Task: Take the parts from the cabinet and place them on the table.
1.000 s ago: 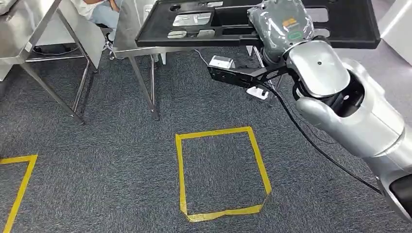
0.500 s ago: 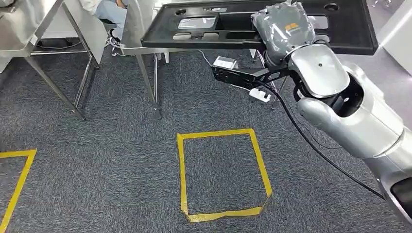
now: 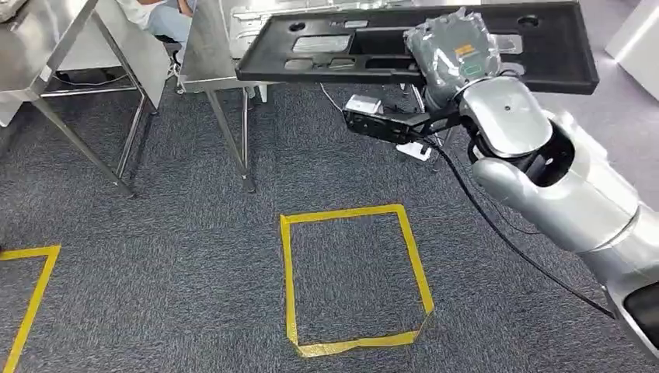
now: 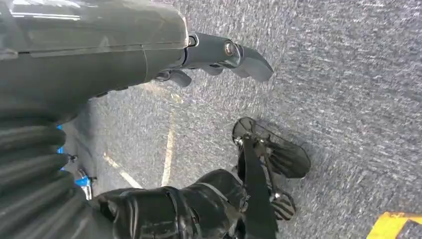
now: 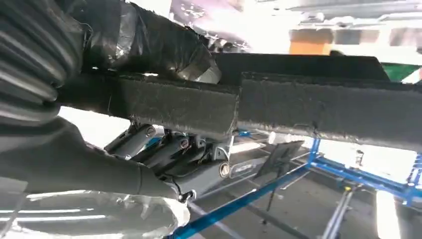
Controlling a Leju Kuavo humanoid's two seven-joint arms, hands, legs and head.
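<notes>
A long, flat black moulded part (image 3: pixel 365 47) with recessed pockets and round holes is gripped at its near edge by the right hand (image 3: pixel 451 50), level above the grey carpet (image 3: pixel 155 256), beside a steel desk (image 3: pixel 206 47), while the left hand (image 4: pixel 219 57) is seen hanging open, holding nothing.

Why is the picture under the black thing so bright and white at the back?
Right wrist view: strong light behind the black part washes out the background, and the close robot hand looks soft. Head view: even light, carpet sharp. Left wrist view: the near cover is blurry.
</notes>
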